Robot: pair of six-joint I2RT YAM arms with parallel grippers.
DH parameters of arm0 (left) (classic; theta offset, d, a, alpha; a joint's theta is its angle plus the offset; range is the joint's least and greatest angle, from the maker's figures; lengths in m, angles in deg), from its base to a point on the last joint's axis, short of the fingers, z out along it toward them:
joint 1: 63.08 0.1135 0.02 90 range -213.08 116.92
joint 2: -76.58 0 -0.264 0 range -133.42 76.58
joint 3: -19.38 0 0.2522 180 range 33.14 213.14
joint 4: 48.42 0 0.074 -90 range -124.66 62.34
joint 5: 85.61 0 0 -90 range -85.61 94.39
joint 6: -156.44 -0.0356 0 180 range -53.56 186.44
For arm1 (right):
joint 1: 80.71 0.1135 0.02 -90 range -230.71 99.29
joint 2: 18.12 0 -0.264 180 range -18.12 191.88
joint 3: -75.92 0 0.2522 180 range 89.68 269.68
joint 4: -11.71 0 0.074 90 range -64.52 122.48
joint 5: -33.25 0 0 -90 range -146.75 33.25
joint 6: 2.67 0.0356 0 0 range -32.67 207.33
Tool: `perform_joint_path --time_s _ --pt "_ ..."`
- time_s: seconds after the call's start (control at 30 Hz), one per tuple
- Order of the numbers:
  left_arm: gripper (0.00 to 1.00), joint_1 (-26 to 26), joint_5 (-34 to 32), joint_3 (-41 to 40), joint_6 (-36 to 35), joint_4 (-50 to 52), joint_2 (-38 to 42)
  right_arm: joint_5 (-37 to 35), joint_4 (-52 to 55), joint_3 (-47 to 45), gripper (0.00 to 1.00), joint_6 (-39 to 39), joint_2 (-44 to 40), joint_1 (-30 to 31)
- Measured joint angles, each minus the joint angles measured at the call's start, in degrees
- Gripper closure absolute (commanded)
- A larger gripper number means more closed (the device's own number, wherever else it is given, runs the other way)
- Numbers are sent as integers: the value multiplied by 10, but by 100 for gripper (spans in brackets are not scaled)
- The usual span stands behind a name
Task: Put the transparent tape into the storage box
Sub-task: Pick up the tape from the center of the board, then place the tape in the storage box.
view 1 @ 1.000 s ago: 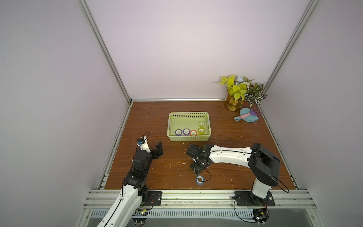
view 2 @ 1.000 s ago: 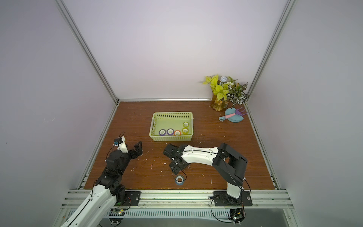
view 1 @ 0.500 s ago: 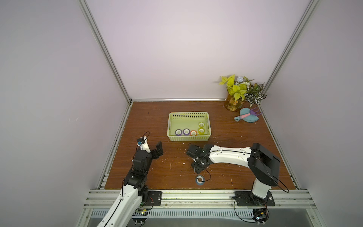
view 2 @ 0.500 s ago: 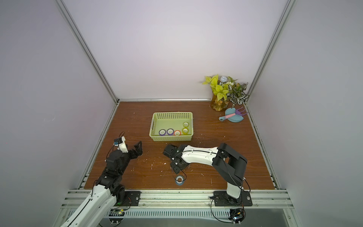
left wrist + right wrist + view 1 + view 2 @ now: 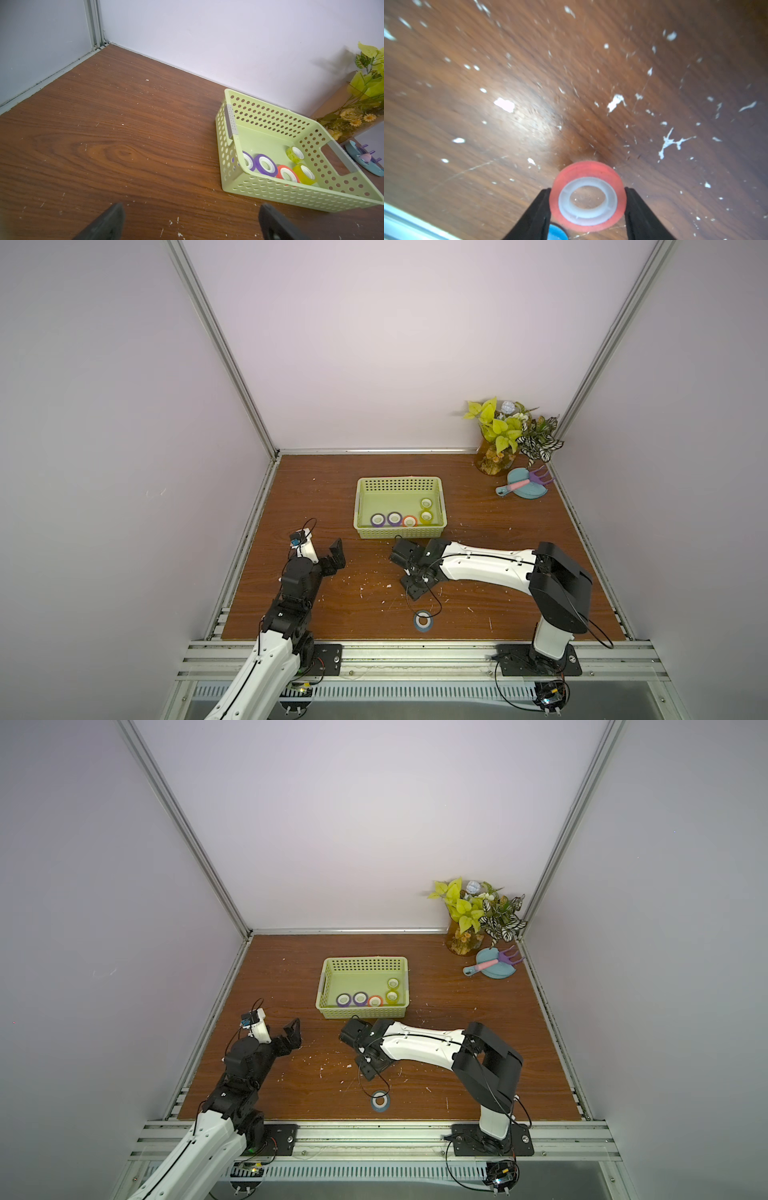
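- Right gripper: jaws clamped on the orange-red roll, with one finger against each side.
- Left gripper: jaws wide apart, nothing between them.
- Storage box: located at 12 o'clock from the right gripper. Five tape rolls lie inside, grouped toward its 6 o'clock wall.
- Blue-teal roll: flat on the table, at 6 o'clock from the right gripper, apart from it.

A leafy plant stands just beside a blue dustpan.
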Motion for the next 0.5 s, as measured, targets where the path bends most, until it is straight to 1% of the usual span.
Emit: perform_joint_path --time_s 0.17,0.27,0.5 --pt "0 0 0 0 0 0 0 -12 17 33 44 -10 -6 -14" --pt "0 0 0 0 0 0 0 -16 28 57 44 -22 -17 -31" --pt "0 0 0 0 0 0 0 -25 42 118 44 -59 -42 -108"
